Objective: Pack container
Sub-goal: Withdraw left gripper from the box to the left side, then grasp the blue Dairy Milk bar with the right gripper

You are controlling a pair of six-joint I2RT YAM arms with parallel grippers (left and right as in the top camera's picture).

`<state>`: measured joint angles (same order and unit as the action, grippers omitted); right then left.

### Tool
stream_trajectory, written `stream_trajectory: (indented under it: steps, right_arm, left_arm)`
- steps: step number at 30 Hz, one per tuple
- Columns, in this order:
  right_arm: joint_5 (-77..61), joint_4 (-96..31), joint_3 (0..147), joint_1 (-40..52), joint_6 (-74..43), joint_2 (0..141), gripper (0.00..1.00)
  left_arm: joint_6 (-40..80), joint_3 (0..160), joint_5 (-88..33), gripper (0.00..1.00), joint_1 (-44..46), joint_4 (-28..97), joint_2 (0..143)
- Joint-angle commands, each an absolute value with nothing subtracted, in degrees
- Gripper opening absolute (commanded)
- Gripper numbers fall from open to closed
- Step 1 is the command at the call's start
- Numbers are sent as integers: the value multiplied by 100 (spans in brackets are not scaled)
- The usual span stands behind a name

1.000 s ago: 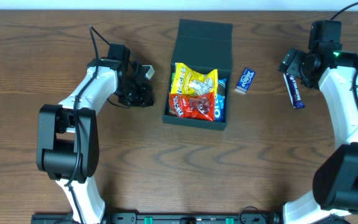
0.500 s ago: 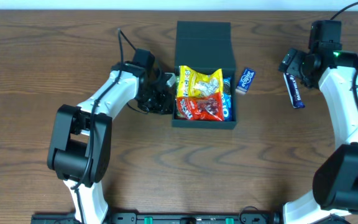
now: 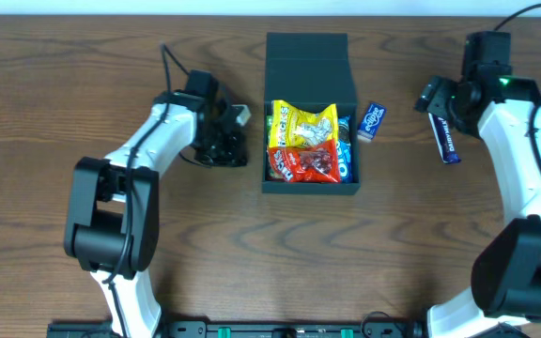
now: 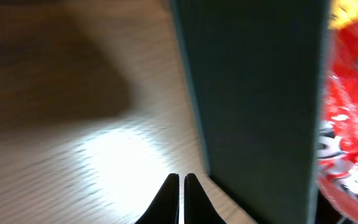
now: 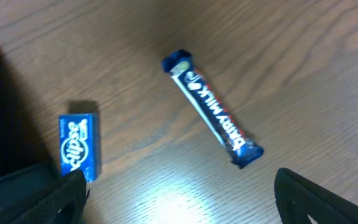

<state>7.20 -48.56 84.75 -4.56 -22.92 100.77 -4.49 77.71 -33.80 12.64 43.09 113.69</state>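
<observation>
The dark teal-green container [image 3: 310, 186] sits mid-table with its flap lid [image 3: 308, 66] open toward the back. Inside lie a yellow packet [image 3: 305, 125], a red packet [image 3: 305, 163] and a blue packet [image 3: 344, 161]. My left gripper [image 3: 240, 143] is shut and empty, just left of the container's left wall [image 4: 253, 93]. My right gripper [image 3: 432, 101] is open and empty above the wood, between a small blue Eclipse gum pack [image 3: 372, 121] and a blue Dairy Milk bar [image 3: 444, 137]. Both also show in the right wrist view: the gum pack [image 5: 78, 145] and the bar [image 5: 212, 114].
The wooden table [image 3: 252, 263] carries only these things. The table's far edge runs along the top of the overhead view. The red packet [image 4: 347, 124] shows past the container wall in the left wrist view.
The container shifted right and squared up, pushed by my left gripper, which has since drawn back a little to the left. The right arm has barely moved.
</observation>
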Motion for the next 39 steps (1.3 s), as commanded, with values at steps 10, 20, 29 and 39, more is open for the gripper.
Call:
stream_trajectory:
  steps: [10,20,29,39]
  right_arm:
    - [1310,-4864,8462,-226,-1900,10534,98]
    - [1306,-4689,8462,-624,-1485,11181,92]
    - [961,-4554,8462,-803,-585,11782,83]
    - [781,-4431,8462,-825,-460,12283,74]
  left_arm:
    - [-1081,8858,-3030,6,899,4812,11334]
    - [-1525,9655,-2661,6,902,5242,11227]
    - [-1527,9795,-2661,6,902,5227,11227]
    - [-1525,9795,-2672,6,902,5236,11227]
